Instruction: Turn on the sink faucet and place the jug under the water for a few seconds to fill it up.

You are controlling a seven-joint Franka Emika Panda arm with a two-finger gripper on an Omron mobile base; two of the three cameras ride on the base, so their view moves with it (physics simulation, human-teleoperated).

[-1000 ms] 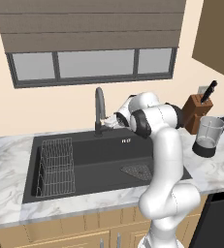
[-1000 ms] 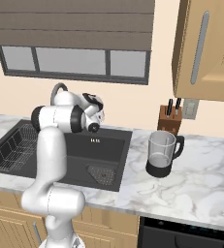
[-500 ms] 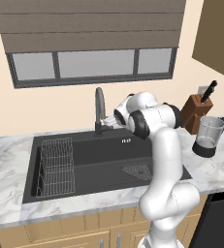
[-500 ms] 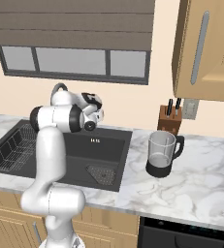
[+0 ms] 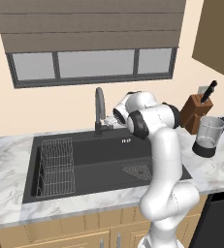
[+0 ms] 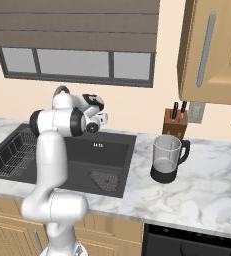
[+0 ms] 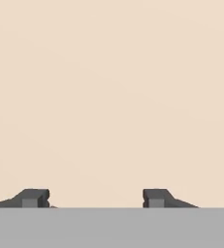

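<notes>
Both fingertips point(image 7: 35, 197) apart, facing bare wall point(image 7: 111, 97).

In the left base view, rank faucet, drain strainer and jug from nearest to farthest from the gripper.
1. Faucet, just left of the gripper.
2. Drain strainer, lower in the sink.
3. Jug, far right on the counter.

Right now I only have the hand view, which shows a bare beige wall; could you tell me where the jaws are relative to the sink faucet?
Observer: They are beside the sink faucet, low near its base, behind the sink.
Operator: Is water running?
Observer: No stream shows under the spout.
Operator: And where is the jug?
Observer: The jug stands upright on the counter, right of the sink, in front of the knife block.
</notes>
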